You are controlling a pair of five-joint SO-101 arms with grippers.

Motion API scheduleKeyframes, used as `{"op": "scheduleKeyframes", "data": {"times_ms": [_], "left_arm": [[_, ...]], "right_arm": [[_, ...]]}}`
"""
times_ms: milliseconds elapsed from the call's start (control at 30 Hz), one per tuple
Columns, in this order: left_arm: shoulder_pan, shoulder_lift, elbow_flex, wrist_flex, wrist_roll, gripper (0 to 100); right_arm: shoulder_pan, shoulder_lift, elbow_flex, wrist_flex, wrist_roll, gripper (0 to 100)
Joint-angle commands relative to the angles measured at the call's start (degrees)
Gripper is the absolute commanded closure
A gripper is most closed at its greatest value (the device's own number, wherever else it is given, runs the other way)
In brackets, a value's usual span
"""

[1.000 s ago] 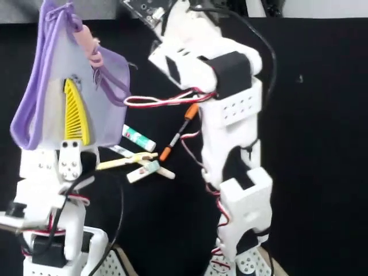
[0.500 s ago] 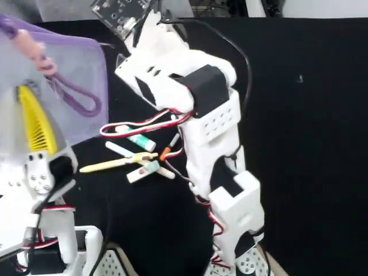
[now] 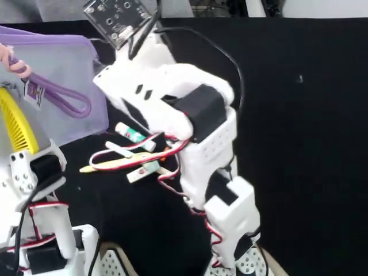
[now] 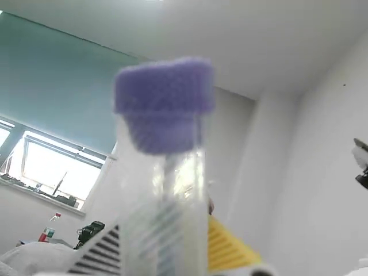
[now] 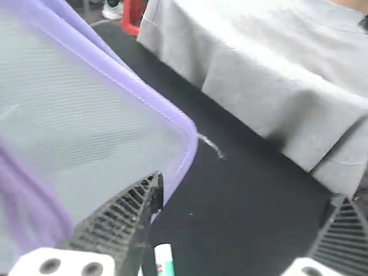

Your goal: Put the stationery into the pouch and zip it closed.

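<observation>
Holding the pouch up, stationery not yet loaded

Nearest, the left gripper (image 3: 17,123) clamps the raised purple pouch (image 3: 57,86). Stationery (image 3: 135,158) (a glue stick (image 3: 133,134) among it) lies loose on the table (image 3: 299,144). Farther, the right gripper (image 5: 247,201), jaws apart, probably needs to grasp the raised pouch next.

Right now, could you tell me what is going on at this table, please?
The left arm holds the purple mesh pouch raised in its jaws. The right arm leans toward it, jaws open and empty. The stationery, a glue stick included, lies on the black table, not yet packed.
</observation>
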Motion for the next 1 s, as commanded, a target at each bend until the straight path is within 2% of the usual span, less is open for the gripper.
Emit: {"op": "scheduleKeyframes", "data": {"times_ms": [0, 100, 167, 333, 633, 800, 967], "left_arm": [[-0.3, 0.3, 1.7, -3.3, 0.7, 97], [-0.3, 0.3, 4.7, -9.0, 0.6, 97], [0.0, 0.3, 6.0, -10.9, 0.5, 97], [0.1, 0.3, 6.4, -10.8, 0.7, 97], [0.3, 0.3, 6.0, -10.8, 0.8, 97], [4.4, 0.2, 6.4, -10.7, 0.5, 97], [4.6, 0.2, 6.5, -10.7, 0.5, 97]], "right_arm": [[-1.1, -8.2, 4.3, 1.9, -4.6, 57.0], [-1.2, -12.9, 8.5, 1.8, -5.5, 57.0], [-3.8, -15.5, 11.4, 1.8, -5.3, 57.0], [-9.8, -19.7, 19.0, 1.1, -5.2, 57.0], [-9.8, -19.9, 28.4, -4.8, -5.2, 57.0], [-9.8, -20.4, 33.3, -8.4, -5.1, 57.0], [-9.8, -22.3, 33.4, -8.2, -5.1, 57.0]]}}
